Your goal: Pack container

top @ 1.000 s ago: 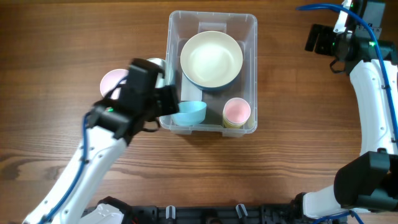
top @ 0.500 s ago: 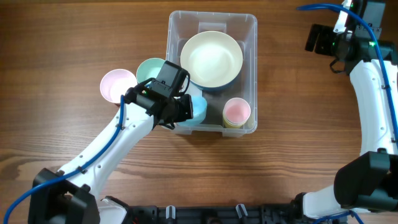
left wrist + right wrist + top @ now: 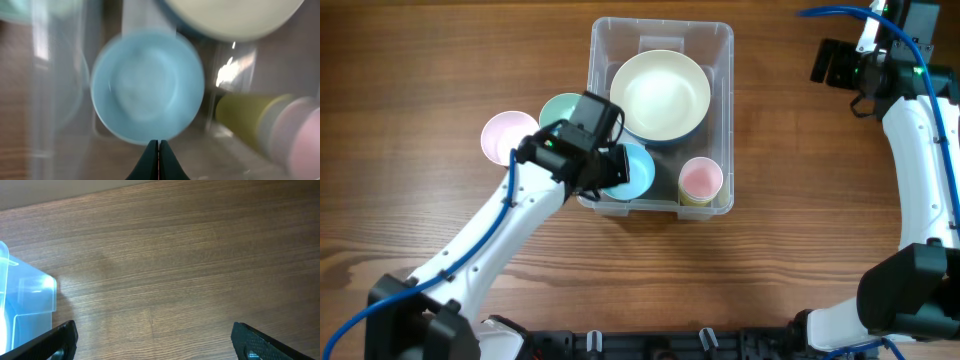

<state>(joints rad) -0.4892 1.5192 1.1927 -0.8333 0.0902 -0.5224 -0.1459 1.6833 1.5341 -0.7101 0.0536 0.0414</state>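
The clear container [image 3: 661, 23] stands at the table's middle. In it are a large cream bowl [image 3: 660, 95], a blue bowl [image 3: 636, 172] lying flat at the near left, and a pink cup [image 3: 701, 180] on a yellow one. My left gripper [image 3: 608, 172] is over the container's near left corner, shut with nothing in it. In the left wrist view its closed tips [image 3: 158, 150] sit just short of the blue bowl [image 3: 147, 87]. My right gripper [image 3: 830, 62] is far off at the back right, open and empty [image 3: 160, 345].
A pink bowl [image 3: 508, 135] and a green bowl [image 3: 560, 108] sit on the wood just left of the container, partly under my left arm. The right wrist view shows bare wood and one container corner [image 3: 27, 300].
The blue bowl went from tilted at the container's near left wall to lying flat inside. My left arm came down over that corner. The right arm stayed still.
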